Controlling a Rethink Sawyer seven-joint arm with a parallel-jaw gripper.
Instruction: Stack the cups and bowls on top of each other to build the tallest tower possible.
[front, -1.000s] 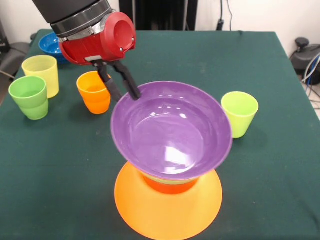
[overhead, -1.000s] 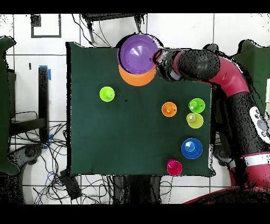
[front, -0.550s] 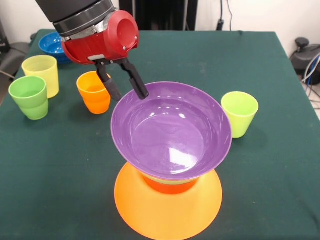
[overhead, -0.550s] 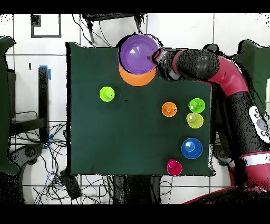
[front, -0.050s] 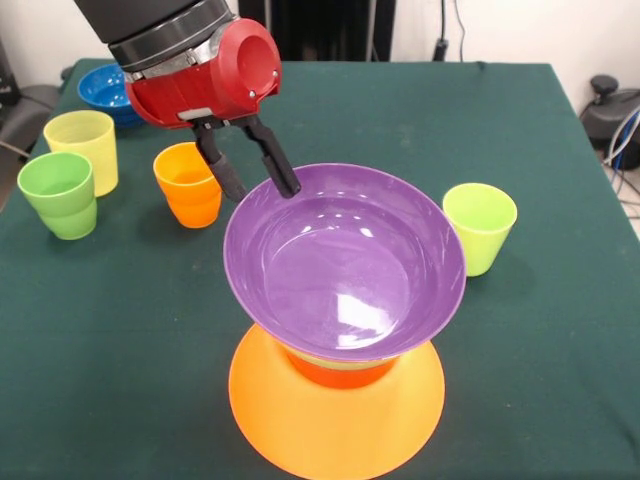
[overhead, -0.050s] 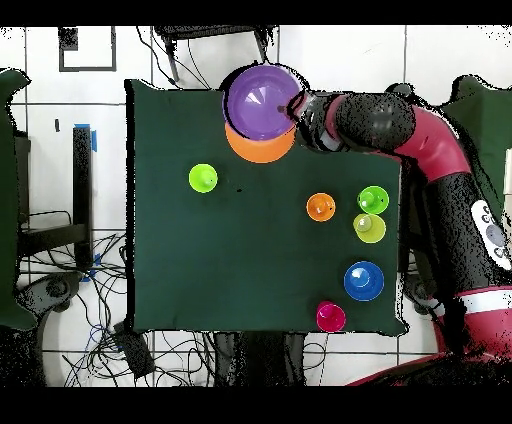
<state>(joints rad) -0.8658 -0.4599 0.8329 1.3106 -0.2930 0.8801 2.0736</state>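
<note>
Dark green cloth covers the table (front, -0.050s: 560, 380), which carries everything in play. Largest on it is the tower (front, -0.050s: 340, 340), near one edge: a very large glossy orange plastic bowl (front, -0.050s: 300, 420) lies upside down as the base, a red-orange piece with a pale band sits on that, and a wide glossy purple plastic bowl (front, -0.050s: 345, 265) rests upright on top, tilted a little. That makes roughly three tiers built, by my reading.

Much is left loose. A small blue plastic bowl (front, -0.050s: 100, 88) sits at a far corner. Next to it stand a pale yellow tumbler (front, -0.050s: 83, 148) and a green tumbler (front, -0.050s: 60, 193), just beside each other, with an orange tumbler (front, -0.050s: 187, 183) near them. A lime green tumbler (front, -0.050s: 480, 227) stands apart on the tower's other side, and a red tumbler (overhead, -0.050s: 331, 317) shows only in the overhead view, near the blue bowl.

Reaching down at a slant, the red and black arm holds the gripper (front, -0.050s: 258, 178) at the purple bowl's rim. Its two black fingers are spread apart, gripping nothing, one tip outside the rim and one just over it.
</note>
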